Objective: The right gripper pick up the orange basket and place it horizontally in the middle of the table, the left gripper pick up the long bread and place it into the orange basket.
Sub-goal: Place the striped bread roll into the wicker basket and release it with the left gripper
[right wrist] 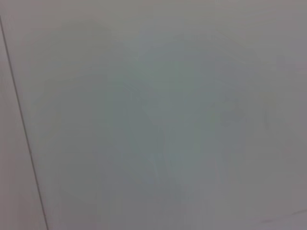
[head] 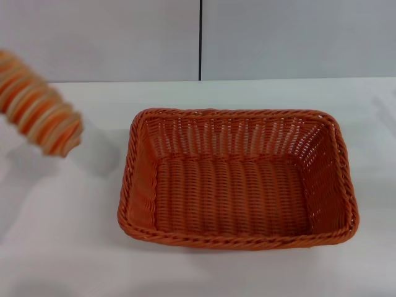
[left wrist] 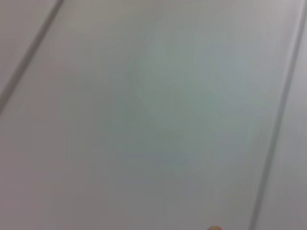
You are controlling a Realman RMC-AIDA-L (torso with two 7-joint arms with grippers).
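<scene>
Orange basket (head: 238, 179): we see it lying flat on the white worktop (head: 62, 247), long side across the head view, roughly central and a little to the right; its inside holds nothing.
Long bread (head: 38, 111): we find it at the far left of the head view, raised above the worktop and tilted, its lower end pointing toward the basket but well apart from it; its upper end runs out of the picture.
Left gripper: it clasps the bread, which hangs in the air; only a tiny orange speck shows at the edge of the left wrist view.
Right gripper: out of sight in all views; we cannot tell its state or pose.
Wrist views: both show us only a plain pale surface crossed by thin dark seams.
Back wall (head: 297, 37): pale panels with one dark vertical seam behind the worktop.
</scene>
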